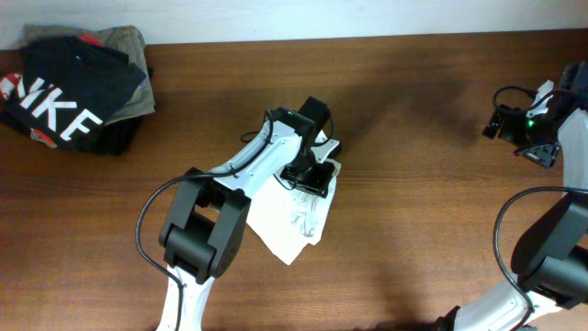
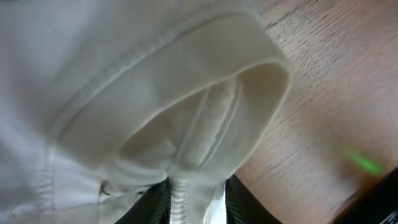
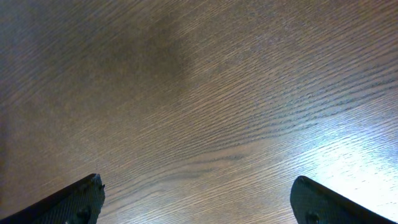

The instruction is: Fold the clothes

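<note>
The left gripper (image 2: 196, 205), in its wrist view: the two dark fingers (image 2: 155, 205) at the bottom edge of the frame are drawn close together but still part open around a seamed fold of the white garment (image 2: 155, 93). The cloth fills the left and centre of the frame, and its hemmed edge curls into a rounded loop above the fingers. The wooden table (image 2: 336, 93) shows at the right, with a green light streak (image 2: 364, 163) at lower right. In the overhead view this gripper sits just right of frame centre, at the upper edge of the white garment, which lies crumpled on the table and runs down toward the lower centre, partly under the left arm (image 1: 248, 170). The right gripper (image 3: 199, 205), in its wrist view: fingertips (image 3: 74, 199) at the lower left and lower right corners, set wide apart, with only wood grain between them. Overhead, it stands at the far right edge of the frame, well apart from the garment. A pile of clothes (image 1: 92, 83) occupies the upper left corner: a black shirt (image 1: 64, 97) with white lettering on top, an olive-grey piece (image 1: 124, 41) beneath.
</note>
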Tool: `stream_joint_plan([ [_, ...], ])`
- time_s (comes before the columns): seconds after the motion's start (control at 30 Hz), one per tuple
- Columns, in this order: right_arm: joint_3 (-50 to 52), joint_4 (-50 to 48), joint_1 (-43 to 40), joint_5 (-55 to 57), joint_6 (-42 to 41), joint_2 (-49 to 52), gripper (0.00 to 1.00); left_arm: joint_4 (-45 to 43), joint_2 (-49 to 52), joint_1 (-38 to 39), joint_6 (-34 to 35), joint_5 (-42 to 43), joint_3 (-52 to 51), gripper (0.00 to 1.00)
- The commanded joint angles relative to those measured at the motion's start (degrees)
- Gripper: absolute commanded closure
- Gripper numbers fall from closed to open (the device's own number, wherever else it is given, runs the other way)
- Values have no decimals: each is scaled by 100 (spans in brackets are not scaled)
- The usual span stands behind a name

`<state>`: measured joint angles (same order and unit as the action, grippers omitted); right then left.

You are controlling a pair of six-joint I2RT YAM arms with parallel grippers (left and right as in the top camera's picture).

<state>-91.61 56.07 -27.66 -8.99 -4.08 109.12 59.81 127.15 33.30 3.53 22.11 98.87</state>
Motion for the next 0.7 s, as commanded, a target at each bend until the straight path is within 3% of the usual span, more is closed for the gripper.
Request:
stream_joint_plan([
  [0.0, -96, -2, 26, 50, -4, -101, 1, 125, 13, -7, 31, 111, 210, 72],
  [0.13, -96, -2, 26, 52, -4, -101, 1, 949, -264, -37, -317, 83, 1023, 72],
  [0.17, -96, -2, 26, 50, -7, -101, 1, 1126, -339, -101, -317, 28, 1246, 67],
  [0.3, -96, -2, 26, 50, -7, -101, 1, 1528, -472, -748, -315, -612, 1613, 34],
  [0.37, -96, -2, 26, 52, -4, -101, 1, 1749, -470, -1357, -317, -608, 1602, 8],
  [0.4, -96, -2, 26, 50, -7, -101, 1, 1838, -470, -1648, -328, -605, 1602, 1],
  [0.53, -96, -2, 26, 50, -4, -101, 1, 2131, -437, -2691, -1613, 581, 1478, 1],
  [0.67, -96, -2, 26, 50, -7, -101, 2, 2074, -428, -3023, -2472, 1276, 831, 1],
])
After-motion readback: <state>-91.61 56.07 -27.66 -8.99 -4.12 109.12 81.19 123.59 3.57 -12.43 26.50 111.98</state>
